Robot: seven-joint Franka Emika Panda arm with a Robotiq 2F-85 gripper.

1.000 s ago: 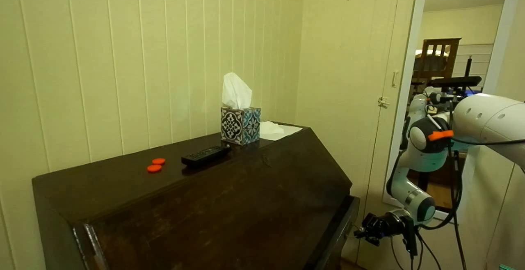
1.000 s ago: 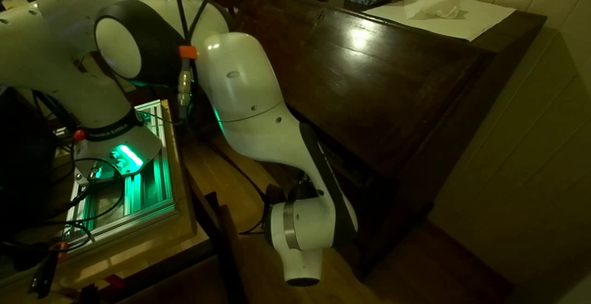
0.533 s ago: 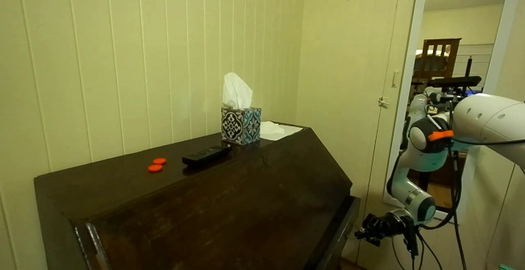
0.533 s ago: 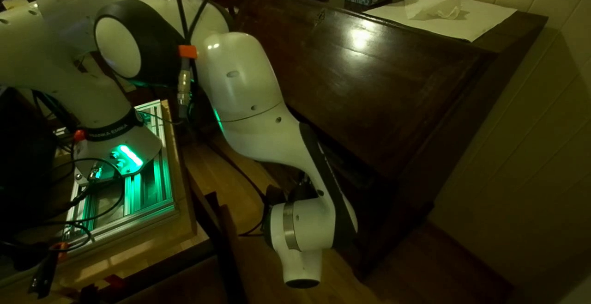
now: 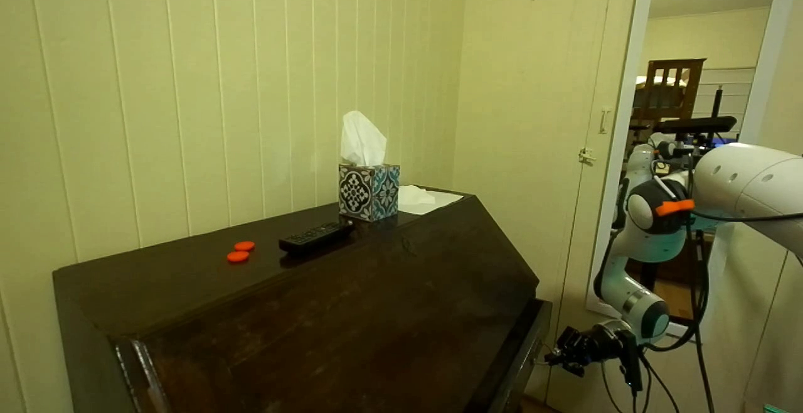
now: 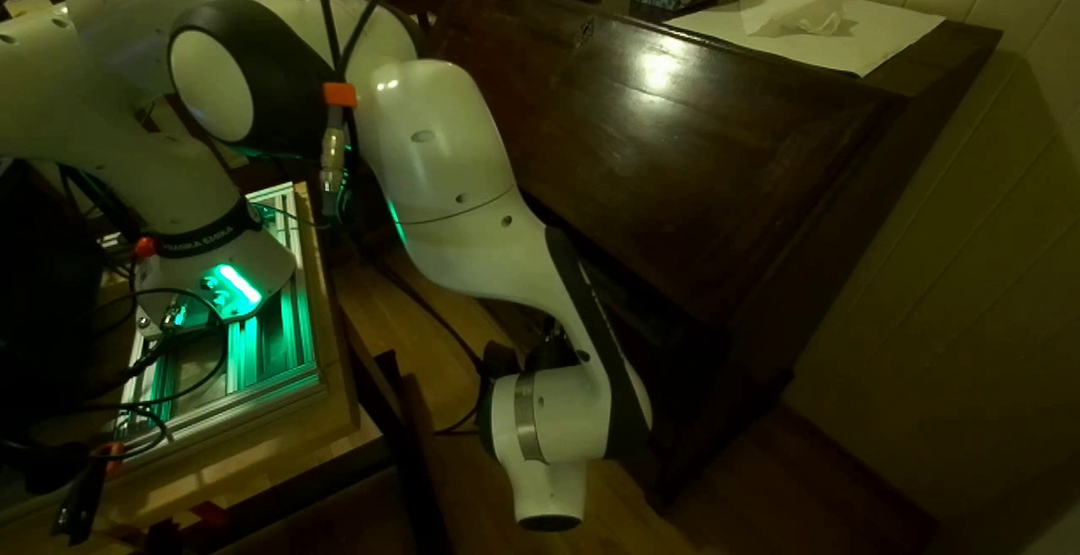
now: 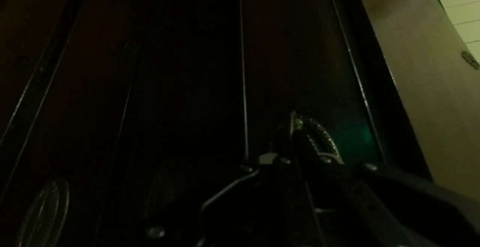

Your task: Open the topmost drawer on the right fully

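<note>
Now your gripper (image 7: 296, 145) looks pinched together on the handle (image 7: 325, 136) of the top drawer (image 7: 292, 51), just below the sloping lid (image 7: 401, 59) of the dark desk (image 5: 163, 275), and up there a remote (image 5: 315, 238) lies near a tissue box (image 5: 369, 193)

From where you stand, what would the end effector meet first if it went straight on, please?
Most likely the oval plate behind the handle it seems to grip, on the drawer front; depth is unclear.
</note>
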